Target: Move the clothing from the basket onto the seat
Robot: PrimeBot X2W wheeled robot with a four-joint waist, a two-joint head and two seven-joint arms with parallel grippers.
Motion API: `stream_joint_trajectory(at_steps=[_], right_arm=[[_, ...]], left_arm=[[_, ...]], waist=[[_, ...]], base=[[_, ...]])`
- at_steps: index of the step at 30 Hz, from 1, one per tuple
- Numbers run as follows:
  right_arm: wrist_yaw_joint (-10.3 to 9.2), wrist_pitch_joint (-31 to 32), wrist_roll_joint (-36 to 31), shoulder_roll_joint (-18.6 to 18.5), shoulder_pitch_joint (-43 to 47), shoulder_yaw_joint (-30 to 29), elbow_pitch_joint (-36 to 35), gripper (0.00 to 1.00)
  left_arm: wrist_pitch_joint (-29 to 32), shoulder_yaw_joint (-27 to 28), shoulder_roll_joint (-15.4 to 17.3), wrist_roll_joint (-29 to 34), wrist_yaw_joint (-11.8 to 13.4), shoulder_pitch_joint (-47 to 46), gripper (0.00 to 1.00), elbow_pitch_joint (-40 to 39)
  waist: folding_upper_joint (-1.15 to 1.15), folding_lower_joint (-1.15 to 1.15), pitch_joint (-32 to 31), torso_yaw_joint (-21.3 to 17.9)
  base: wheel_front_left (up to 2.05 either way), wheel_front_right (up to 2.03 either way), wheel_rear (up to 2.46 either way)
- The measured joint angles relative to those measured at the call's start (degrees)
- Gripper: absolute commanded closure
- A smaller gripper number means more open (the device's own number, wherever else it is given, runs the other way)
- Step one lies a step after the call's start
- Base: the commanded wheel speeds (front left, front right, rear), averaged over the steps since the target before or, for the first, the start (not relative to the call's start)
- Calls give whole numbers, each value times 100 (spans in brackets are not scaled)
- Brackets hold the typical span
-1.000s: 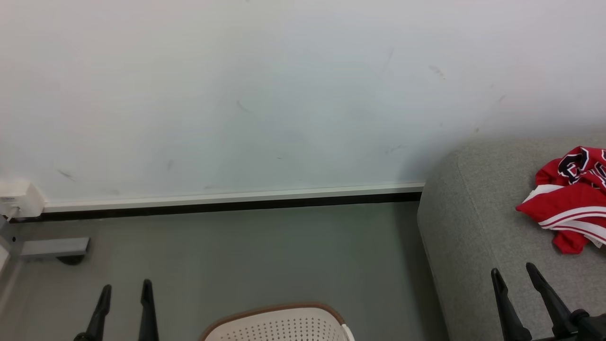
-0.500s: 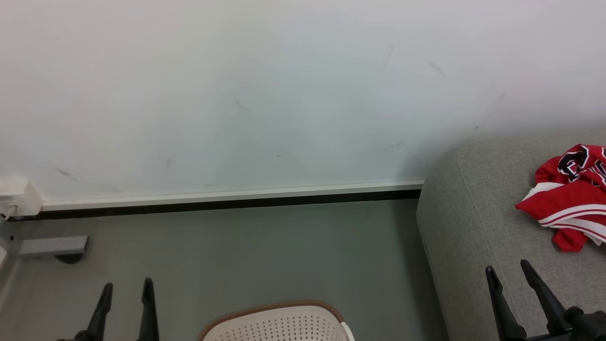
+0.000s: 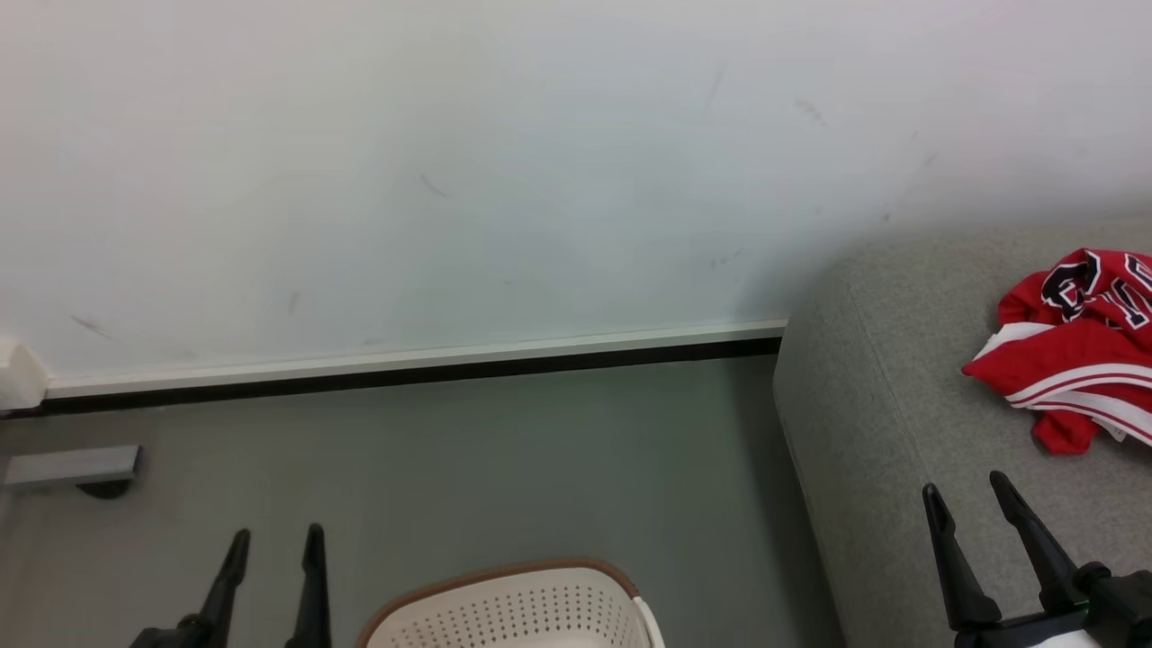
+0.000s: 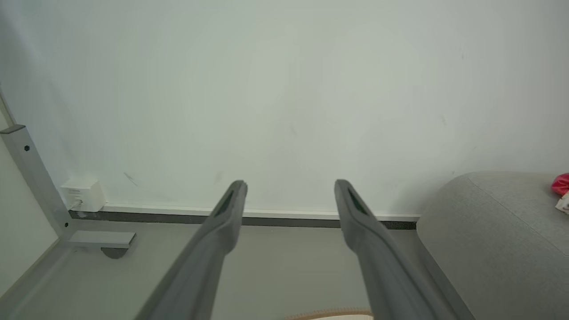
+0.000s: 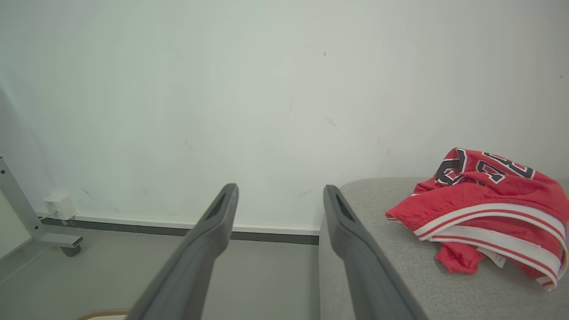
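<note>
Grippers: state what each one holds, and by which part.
Nothing. The left gripper and right gripper are open and empty; the clothing lies on the seat.

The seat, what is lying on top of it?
Red clothing with white stripes lies crumpled on the grey seat. Whatever is beneath the clothing is hidden.

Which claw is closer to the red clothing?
Right. The right claw is at the edge of the seat, near the clothing; the left claw is to the left of the basket.

Even, soft light; sharp pics, no glare
</note>
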Motion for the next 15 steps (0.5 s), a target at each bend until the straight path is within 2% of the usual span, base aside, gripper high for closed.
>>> stream_joint_trajectory(at_steps=[6,15], right_arm=[[0,-1,1,-119,-394,-22,-27,0],[0,-10,-15,-175,-1052,26,-88,0]], left_arm=[[0,-283,7,-69,-143,-408,0,433],[138,-860,219,-147,-221,-1351,0,1659]], waist=[[0,0,324,-116],[0,1,982,-393]], base=[[0,0,0],[0,0,0]])
